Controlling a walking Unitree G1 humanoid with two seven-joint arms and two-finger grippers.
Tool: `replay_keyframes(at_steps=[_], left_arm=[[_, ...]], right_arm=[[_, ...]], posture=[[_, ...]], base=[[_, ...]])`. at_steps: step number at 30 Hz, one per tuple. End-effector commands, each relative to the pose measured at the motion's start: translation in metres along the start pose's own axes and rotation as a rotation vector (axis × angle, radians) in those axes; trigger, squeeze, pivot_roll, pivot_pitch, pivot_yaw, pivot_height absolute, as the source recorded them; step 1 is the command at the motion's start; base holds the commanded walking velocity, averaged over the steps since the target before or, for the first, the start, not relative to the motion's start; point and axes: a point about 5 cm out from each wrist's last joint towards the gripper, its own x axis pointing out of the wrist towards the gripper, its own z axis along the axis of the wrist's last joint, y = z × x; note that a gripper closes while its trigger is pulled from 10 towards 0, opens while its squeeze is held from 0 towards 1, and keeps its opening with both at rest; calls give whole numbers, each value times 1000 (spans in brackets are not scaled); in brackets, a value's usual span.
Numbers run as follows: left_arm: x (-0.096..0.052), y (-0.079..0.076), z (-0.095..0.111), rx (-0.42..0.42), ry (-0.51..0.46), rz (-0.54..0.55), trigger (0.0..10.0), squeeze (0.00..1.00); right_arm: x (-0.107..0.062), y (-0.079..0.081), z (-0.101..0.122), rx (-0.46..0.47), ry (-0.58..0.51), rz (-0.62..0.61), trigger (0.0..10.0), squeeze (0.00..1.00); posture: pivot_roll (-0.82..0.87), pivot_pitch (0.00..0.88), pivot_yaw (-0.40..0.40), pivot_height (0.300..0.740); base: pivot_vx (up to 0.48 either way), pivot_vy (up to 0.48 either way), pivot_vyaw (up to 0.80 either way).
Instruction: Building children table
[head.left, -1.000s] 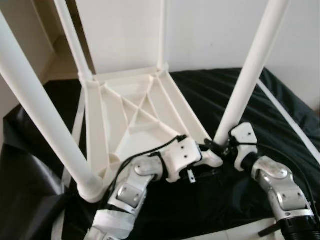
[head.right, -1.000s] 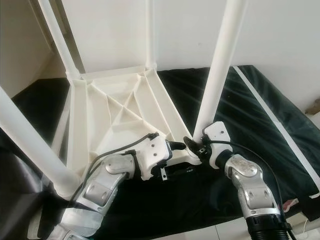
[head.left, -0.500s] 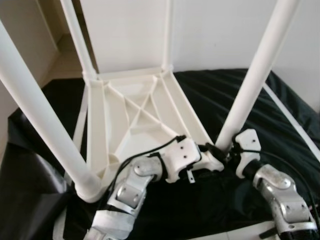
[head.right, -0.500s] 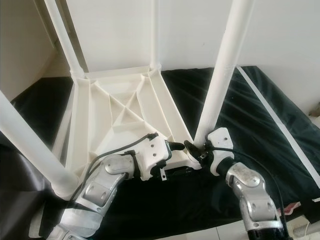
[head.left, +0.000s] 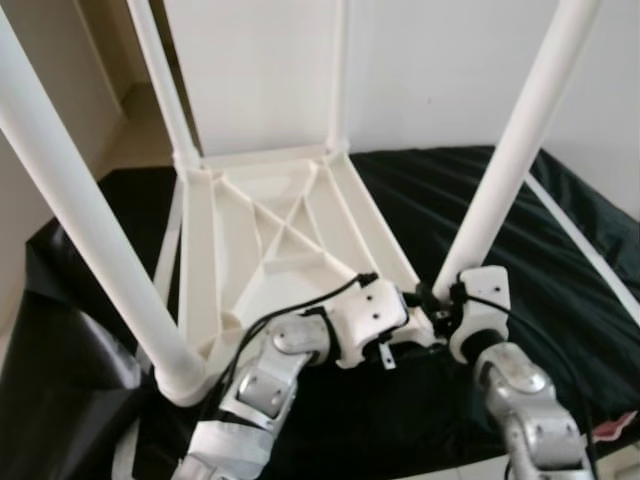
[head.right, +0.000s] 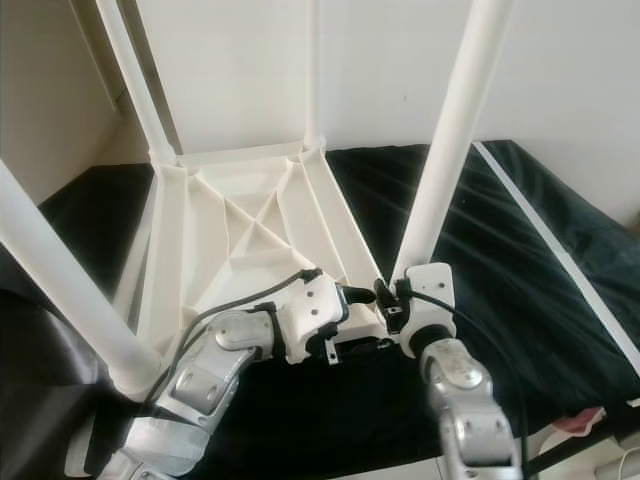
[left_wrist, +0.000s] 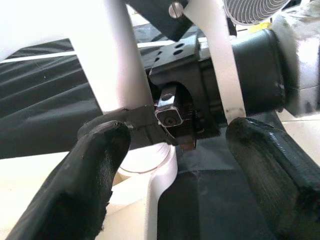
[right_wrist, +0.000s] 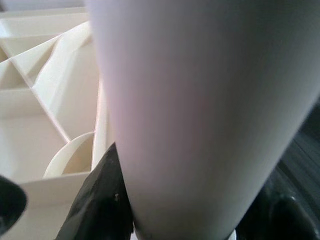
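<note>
Right fingers (right_wrist: 95, 205) clamped round table leg (head.left: 505, 180), left fingers (left_wrist: 95, 165) spread nearby

All four table legs (head.left: 510, 170) cut off at top or left edge; right gripper (head.right: 392, 296) fingertips hidden behind leg base.

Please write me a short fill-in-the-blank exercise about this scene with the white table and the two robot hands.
1. The white table lies upside down, so its legs point ____.
2. Under the table lies a ____ cloth.
3. The right hand grips the base of one table ____.
4. The left hand has its fingers ____, close to the same corner.

Missing words: 1. up; 2. black; 3. leg; 4. open
</note>
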Motion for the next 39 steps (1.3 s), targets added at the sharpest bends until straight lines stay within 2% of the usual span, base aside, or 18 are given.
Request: replay_keyframes(at_steps=[1, 3, 4, 16, 17, 18, 22, 27, 30, 33, 35, 36, 39], left_arm=[[2, 5, 1, 5, -3, 79, 10000, 0], [2, 5, 1, 5, -3, 79, 10000, 0], [1, 4, 1, 3, -3, 75, 10000, 0], [1, 3, -1, -2, 2, 76, 10000, 0], [1, 2, -1, -2, 2, 76, 10000, 0], [1, 2, -1, -2, 2, 76, 10000, 0], [0, 2, -1, 0, 3, 78, 10000, 0], [0, 2, -1, 2, 3, 77, 10000, 0], [1, 2, -1, 4, 1, 74, 10000, 0], [1, 2, 0, 4, 1, 74, 10000, 0], [1, 2, 0, 6, 0, 73, 10000, 0], [1, 2, 0, 6, -1, 72, 10000, 0], [1, 2, 0, 7, 0, 68, 10000, 0]], right_arm=[[-7, 1, -24, 52, 134, -70, 10000, 0], [-7, 1, -24, 52, 134, -70, 10000, 0], [-9, 9, -19, 66, 121, -70, 10000, 0], [-9, 12, -15, 73, 128, -73, 10000, 0], [-9, 13, -13, 65, 119, -60, 10000, 259], [-9, 14, -11, 59, 104, -29, 10000, 1000], [-7, 8, -2, 48, 45, 48, 10000, 1000], [-6, 3, -1, 35, 35, 97, 10000, 1000], [-9, -9, 2, -50, -9, 201, 10000, 1000], [-10, -13, 4, -72, -17, 238, 10000, 1000], [-11, -25, 7, -101, -19, 300, 10000, 1000], [-11, -30, 7, -124, -11, 339, 10000, 0], [-11, -36, 9, -187, -3, 440, 10000, 0]], posture=[[-119, 7, 17, 740], [-119, 7, 17, 740], [-118, 10, 19, 740], [-110, 8, 11, 740], [-109, 6, 10, 740], [-106, 3, 8, 740], [-105, 0, 6, 740], [-106, 0, 7, 740], [-106, 0, 7, 740], [-108, 0, 8, 740], [-108, 0, 9, 740], [-108, 0, 10, 740], [-109, 0, 14, 740]], base=[[0, 0, 0], [0, 0, 0], [0, 0, 0], [0, 0, 0], [0, 0, 0], [0, 0, 0], [0, 0, 0], [0, 0, 0], [0, 0, 0], [0, 0, 0], [0, 0, 0], [0, 0, 0], [0, 0, 0]])
